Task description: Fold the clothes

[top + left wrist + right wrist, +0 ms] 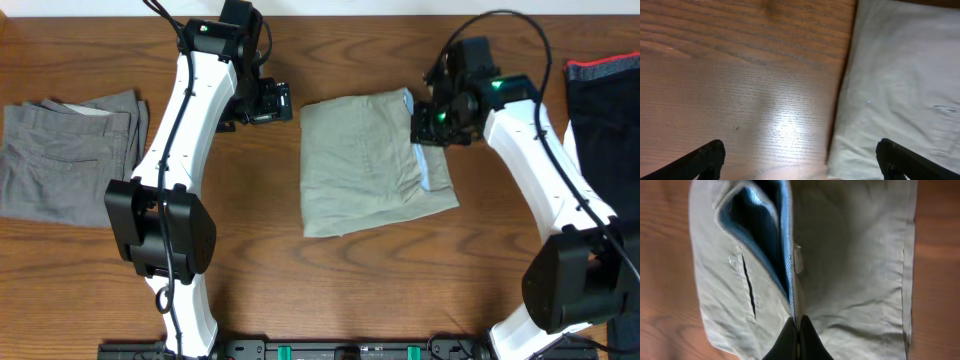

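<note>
Lying flat: one khaki pair (365,165), one grey pair (65,155), one dark garment (605,130)

Matt khaki cloth shorts (370,165) on a grained, faintly glossy wooden table (260,250).

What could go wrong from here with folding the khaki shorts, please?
1. The right gripper is shut, seemingly pinching the waistband. Pulling there may drag the whole khaki shorts and undo the fold.
2. The left gripper hangs open beside the shorts' edge, mostly over the table. Closing there would likely miss the cloth.
</note>
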Controlling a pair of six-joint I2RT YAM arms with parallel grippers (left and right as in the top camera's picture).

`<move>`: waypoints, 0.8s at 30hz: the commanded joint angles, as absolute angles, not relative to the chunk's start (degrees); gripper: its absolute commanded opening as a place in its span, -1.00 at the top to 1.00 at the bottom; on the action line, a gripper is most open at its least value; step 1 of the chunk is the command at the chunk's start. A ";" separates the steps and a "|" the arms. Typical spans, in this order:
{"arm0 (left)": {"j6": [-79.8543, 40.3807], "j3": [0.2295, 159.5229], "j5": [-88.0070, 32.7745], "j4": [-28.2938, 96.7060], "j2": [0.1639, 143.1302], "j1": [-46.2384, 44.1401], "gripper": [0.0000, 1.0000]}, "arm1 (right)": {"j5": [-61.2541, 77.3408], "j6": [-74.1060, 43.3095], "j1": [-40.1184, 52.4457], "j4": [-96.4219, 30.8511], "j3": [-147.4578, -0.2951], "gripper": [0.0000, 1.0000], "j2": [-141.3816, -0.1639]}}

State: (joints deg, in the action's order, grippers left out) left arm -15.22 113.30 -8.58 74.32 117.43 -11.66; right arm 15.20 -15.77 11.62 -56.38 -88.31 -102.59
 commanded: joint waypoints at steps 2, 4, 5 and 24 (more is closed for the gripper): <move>-15.09 114.54 -7.81 74.52 115.94 -11.42 -0.96 | 8.29 -14.20 12.05 -58.37 -92.53 0.98 -101.45; -15.09 114.54 -7.81 74.50 115.94 -11.42 -0.96 | 6.28 -14.09 11.88 -59.20 -92.51 0.98 -101.54; -15.09 114.54 -7.81 74.50 115.94 -11.42 -0.96 | 4.91 -14.09 11.79 -59.64 -92.44 0.98 -101.65; -15.09 114.54 -6.76 74.50 115.94 -11.42 -0.96 | -6.52 -13.19 12.16 -61.14 -98.52 0.98 -101.67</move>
State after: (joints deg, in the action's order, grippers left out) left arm -15.22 113.30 -8.51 74.32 117.43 -11.66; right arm -5.02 -14.22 11.62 -61.01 -96.29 -102.50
